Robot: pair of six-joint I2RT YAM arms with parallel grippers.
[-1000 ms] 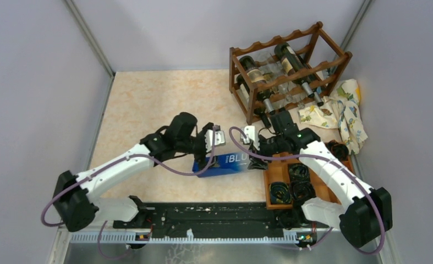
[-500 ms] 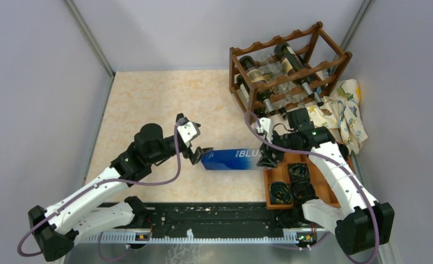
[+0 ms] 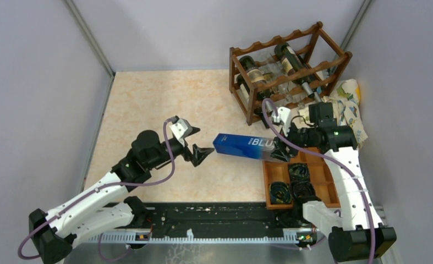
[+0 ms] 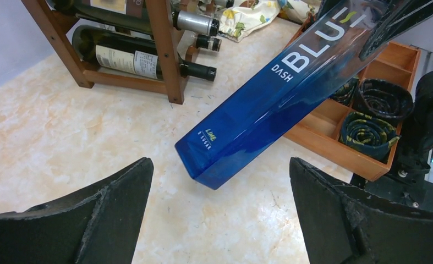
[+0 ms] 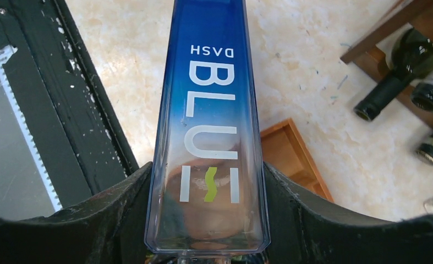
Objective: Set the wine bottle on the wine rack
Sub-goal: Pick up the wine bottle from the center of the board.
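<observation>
The wine bottle (image 3: 241,146) is a square blue one lettered "DASH BLU", lying roughly level with its base pointing left. My right gripper (image 3: 280,149) is shut on its clear neck end, over the tray's corner. In the right wrist view the bottle (image 5: 208,110) fills the gap between the right gripper's (image 5: 207,181) fingers. My left gripper (image 3: 198,142) stands open a little left of the base, with the bottle (image 4: 269,104) beyond the left gripper's (image 4: 219,187) wide-apart fingers. The wine rack (image 3: 280,39) of dark reddish wood stands at the back right, also seen as the rack (image 4: 159,49).
Several dark bottles (image 3: 291,58) lie in the rack, necks toward me. A wooden compartment tray (image 3: 271,179) with rolled dark items sits under my right arm. A patterned cloth (image 3: 346,110) lies right of the rack. A black rail (image 3: 214,220) runs along the near edge.
My right gripper has carried the bottle up and to the right, toward the rack. My left gripper has come away from the bottle's base and drawn back to the left, open.
</observation>
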